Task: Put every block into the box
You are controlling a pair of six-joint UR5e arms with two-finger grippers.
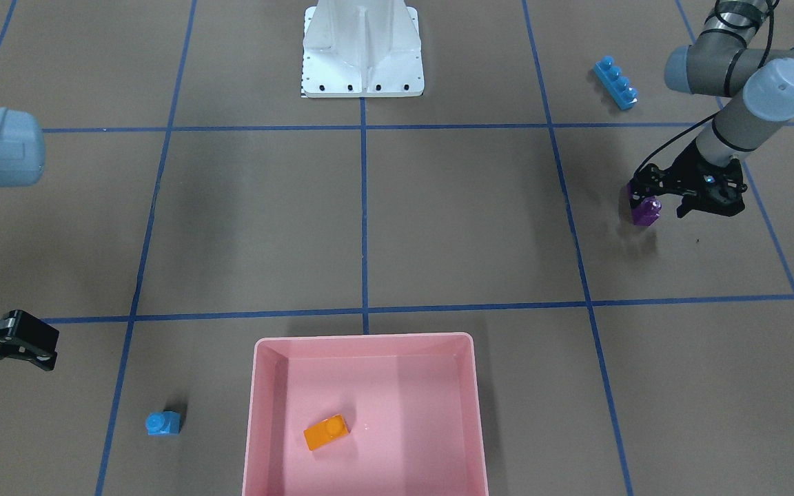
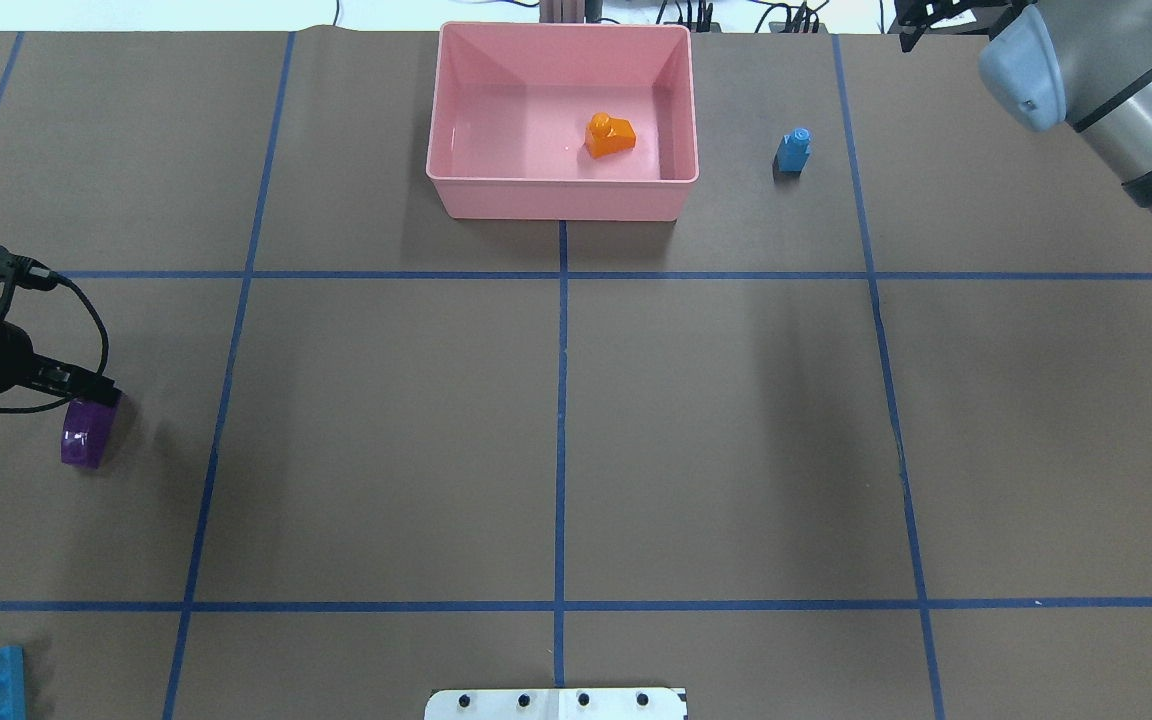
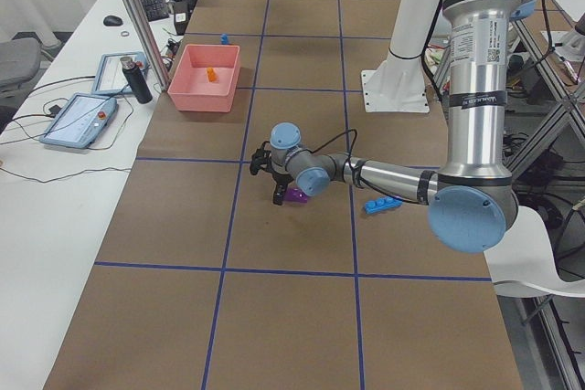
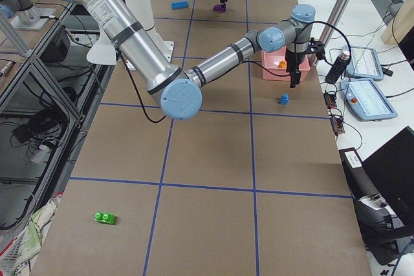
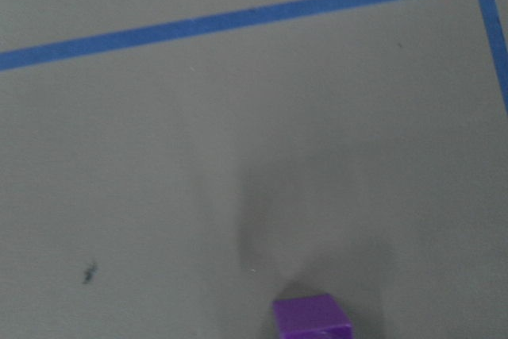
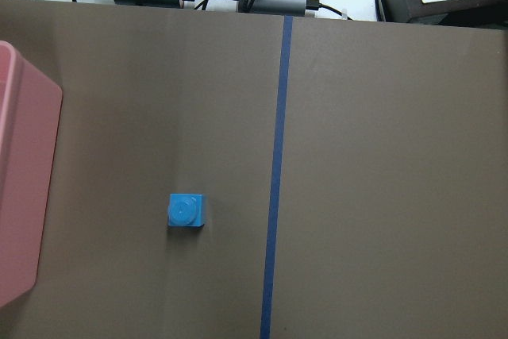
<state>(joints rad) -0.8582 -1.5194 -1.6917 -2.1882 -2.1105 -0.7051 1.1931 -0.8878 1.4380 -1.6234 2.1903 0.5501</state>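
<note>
A brown paper-covered table (image 2: 386, 420), marked into squares by blue tape, carries everything. The pink box (image 2: 456, 195) sits at the far middle edge from the robot. It holds one thing, the orange one-stud block (image 2: 609, 135), lying on the floor towards the robot's right wall.

The left arm (image 3: 384, 173) stretches low and almost level over the table, wrist bent down. The left gripper (image 2: 81, 395) is right at the purple sloped block (image 2: 86, 435), touching or nearly so. Whether its fingers are clamped on the block or spread around it cannot be told.

The right arm (image 4: 220, 56) reaches out long towards the box. The right gripper (image 1: 42, 344) points down over bare table beside the box's right side. Its wrist view looks onto the small blue one-stud block (image 6: 186, 210). Its fingers' spread cannot be told either.

The long blue four-stud block (image 1: 616, 83) lies on the left side, nearer the robot than the purple one. The green two-stud block (image 4: 105, 218) lies far out at the right end of the table, well apart from the rest. The small blue block stands just beside the box, outside its right wall.
</note>
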